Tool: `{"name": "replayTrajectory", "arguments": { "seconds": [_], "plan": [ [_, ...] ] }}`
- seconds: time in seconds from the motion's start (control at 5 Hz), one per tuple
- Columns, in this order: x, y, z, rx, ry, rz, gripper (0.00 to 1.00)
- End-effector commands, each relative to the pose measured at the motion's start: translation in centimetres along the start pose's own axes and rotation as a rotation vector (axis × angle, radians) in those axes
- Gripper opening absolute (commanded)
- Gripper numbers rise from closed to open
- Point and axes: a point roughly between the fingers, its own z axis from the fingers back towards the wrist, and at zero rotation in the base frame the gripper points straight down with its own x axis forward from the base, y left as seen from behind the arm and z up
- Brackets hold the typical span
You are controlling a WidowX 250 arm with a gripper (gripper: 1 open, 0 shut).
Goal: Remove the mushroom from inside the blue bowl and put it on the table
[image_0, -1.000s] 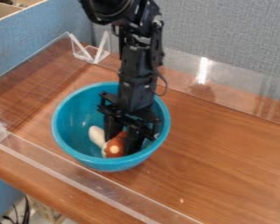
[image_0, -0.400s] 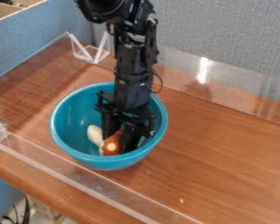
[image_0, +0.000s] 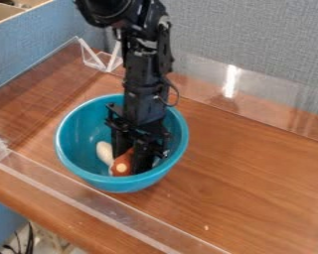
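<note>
I have the mushroom point(image_0: 122, 165) low inside the blue bowl point(image_0: 65, 135), its cap between the gripper's point(image_0: 130, 159) fingers, which look closed on it. I should lift straight up, keeping clear of the bowl wall, before swinging across. The table point(image_0: 241, 164) is polished reddish wood with glare on it; clear barriers edge it, and a grey textured partition point(image_0: 261, 40) stands behind.
</note>
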Motion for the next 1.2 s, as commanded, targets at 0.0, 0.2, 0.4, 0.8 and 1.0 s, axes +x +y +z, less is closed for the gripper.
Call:
{"name": "replayTrajectory", "arguments": {
  "seconds": [0.0,0.2,0.4,0.8,1.0],
  "plan": [
    [-0.1,0.7,1.4,0.024,-0.029,-0.057,0.0],
    [-0.1,0.8,2.0,0.034,-0.028,-0.117,0.0],
    [0.0,0.8,2.6,0.043,-0.027,-0.177,0.0],
    [0.0,0.3,3.8,0.051,-0.073,-0.214,0.0],
    [0.5,-1.4,5.8,0.062,-0.115,-0.266,0.0]
  ]
}}
